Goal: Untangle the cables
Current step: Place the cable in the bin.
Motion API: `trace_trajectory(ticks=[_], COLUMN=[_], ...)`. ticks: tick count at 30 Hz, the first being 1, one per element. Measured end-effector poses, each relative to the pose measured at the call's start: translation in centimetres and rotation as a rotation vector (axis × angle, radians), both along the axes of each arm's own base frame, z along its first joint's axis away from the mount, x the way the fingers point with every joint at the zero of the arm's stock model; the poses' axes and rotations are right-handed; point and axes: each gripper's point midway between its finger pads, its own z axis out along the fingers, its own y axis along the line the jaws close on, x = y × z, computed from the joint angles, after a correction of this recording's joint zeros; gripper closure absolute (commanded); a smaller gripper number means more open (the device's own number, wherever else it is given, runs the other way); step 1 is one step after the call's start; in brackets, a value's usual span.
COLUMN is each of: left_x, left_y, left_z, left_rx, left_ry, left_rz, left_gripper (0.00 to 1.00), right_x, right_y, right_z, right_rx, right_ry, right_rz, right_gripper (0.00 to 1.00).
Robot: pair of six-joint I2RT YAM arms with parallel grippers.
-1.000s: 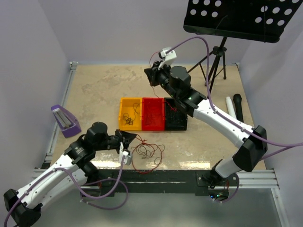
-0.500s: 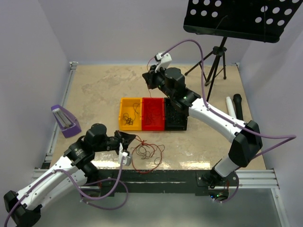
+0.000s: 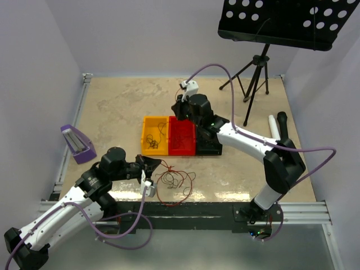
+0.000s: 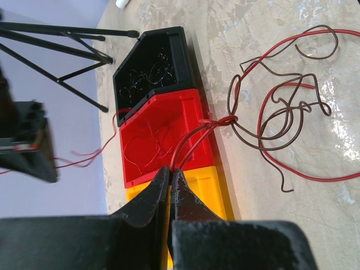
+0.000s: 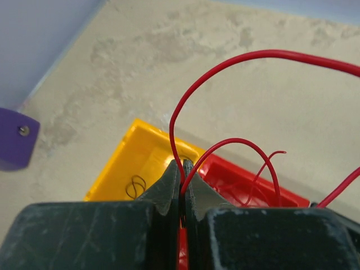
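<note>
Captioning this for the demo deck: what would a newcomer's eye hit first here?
The row of yellow, red and black plastic bins in the centre stands out first. Just above them, the right gripper is pinched shut on a looping thin red wire. Nearer the bases, the left gripper is shut on a red strand running to a loose snarl of red and dark brown wires on the beige tabletop.

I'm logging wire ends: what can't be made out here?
Right wrist: the red wire in the right claw runs off the right edge, end unseen.
Left wrist: the left claw, shut on the snarl, hides most of the yellow bin.
Top view: black bin strands too small to count.
</note>
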Motion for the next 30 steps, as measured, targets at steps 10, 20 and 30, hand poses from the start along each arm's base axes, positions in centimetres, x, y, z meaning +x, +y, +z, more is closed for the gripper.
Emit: trace_trajectory(ticks=[10, 20, 30], left_x=[0.0, 0.0, 0.0], left_y=[0.0, 0.0, 0.0], left_z=[-0.3, -0.4, -0.4], left_rx=[0.002, 0.002, 0.002], left_ry=[0.002, 0.003, 0.003], left_rz=[0.0, 0.0, 0.0], left_gripper=[1.0, 1.0, 1.0], right_x=[-1.5, -2.1, -2.9], right_y=[-1.4, -1.1, -2.2], right_z=[-7.1, -11.2, -18.0], right_rx=[-0.077, -0.117, -0.245], right_ry=[0.148, 0.246, 0.394], right_rz=[-0.026, -0.009, -0.043], right_gripper=[1.0, 1.0, 1.0])
